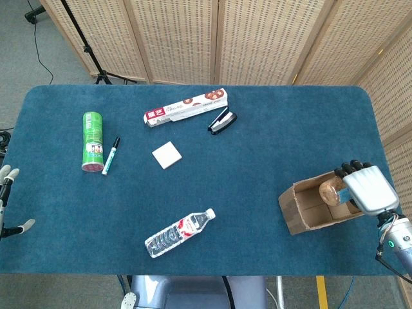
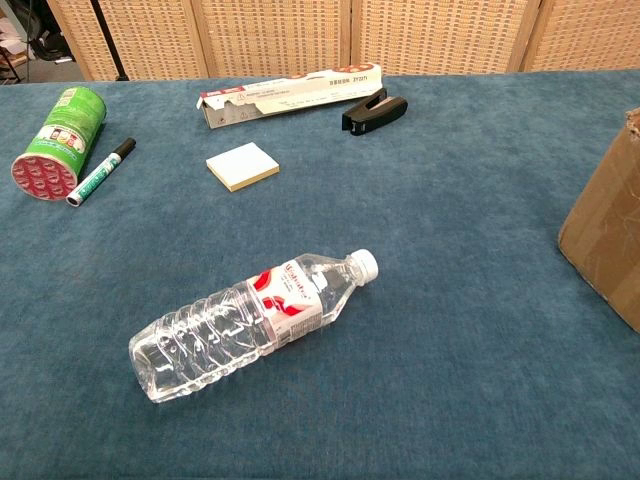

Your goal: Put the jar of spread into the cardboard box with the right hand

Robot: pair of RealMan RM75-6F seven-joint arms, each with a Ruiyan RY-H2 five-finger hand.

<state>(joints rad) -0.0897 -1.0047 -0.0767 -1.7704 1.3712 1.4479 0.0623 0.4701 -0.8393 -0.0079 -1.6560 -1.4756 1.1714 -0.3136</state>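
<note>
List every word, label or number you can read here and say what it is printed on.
Long carton: print too small to read with confidence.
Green canister: label blurred.
Water bottle: red and white label, script unreadable.
Marker: print too small.
Cardboard box, jar: no readable text.

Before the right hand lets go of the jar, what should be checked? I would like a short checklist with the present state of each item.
1. Jar held by the right hand: ok, the fingers wrap around it.
2. Jar over the open box, not outside it: ok in the head view.
3. Jar resting on the box floor: cannot tell; neither view settles its height.
4. Space in the box under the jar: ok, nothing else shows inside.
5. Box standing steady on the table: ok, it sits flat with its opening up.
6. Left hand out of the way: ok, it is at the far left edge, holding nothing.
</note>
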